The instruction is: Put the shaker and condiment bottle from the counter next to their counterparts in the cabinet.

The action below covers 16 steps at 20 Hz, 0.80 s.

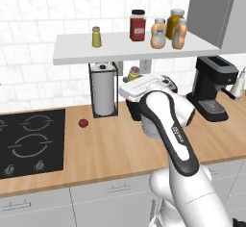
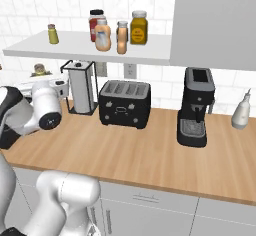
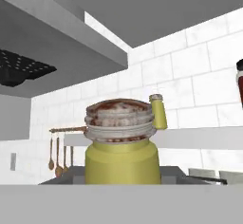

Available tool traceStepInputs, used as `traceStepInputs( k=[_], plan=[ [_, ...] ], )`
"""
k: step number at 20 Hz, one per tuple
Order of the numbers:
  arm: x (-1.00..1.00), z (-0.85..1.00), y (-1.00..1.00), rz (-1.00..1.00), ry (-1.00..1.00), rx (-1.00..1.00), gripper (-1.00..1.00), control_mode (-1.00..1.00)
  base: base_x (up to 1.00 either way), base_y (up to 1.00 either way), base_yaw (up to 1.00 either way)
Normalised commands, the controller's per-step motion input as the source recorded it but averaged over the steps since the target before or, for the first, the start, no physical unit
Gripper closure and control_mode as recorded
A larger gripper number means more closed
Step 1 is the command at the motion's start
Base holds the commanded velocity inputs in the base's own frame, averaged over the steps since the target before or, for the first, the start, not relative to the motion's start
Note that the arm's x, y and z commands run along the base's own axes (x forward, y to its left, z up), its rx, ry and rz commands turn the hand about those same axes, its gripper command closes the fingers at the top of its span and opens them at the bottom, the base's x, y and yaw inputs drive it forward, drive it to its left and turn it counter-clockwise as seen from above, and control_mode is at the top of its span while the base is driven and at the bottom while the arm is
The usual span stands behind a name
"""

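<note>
Close before the hand camera, the shaker (image 3: 122,147), raised below the cabinet (image 1: 115,53) shelf and seemingly pinched by the gripper (image 1: 134,79), looks light, rigid, smooth; grip mid-body, below its cap.

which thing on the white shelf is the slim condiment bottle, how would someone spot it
Find the white shelf above the toaster. At its right end, a cluster of jars stands by the grey door. The condiment bottle is the slim peach one with a grey cap at the front, beside the fatter, pale-capped peach bottle.
</note>
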Motion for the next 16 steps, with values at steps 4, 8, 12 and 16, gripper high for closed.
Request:
traceStepInputs(
  k=[4, 8, 12, 16],
  plan=[
    [0.00, 0.63, 0.00, -0.04, 0.01, -0.03, 1.00, -1.00, 0.00, 0.00, 0.00],
    [0.00, 0.68, 0.00, -0.01, 0.03, -0.07, 1.00, -1.00, 0.00, 0.00, 0.00],
    [0.00, 0.65, -0.01, -0.02, 0.08, -0.05, 1.00, -1.00, 0.00, 0.00, 0.00],
    [0.33, 0.55, -0.10, -0.04, 0.17, 0.00, 1.00, -1.00, 0.00, 0.00, 0.00]
  ],
)
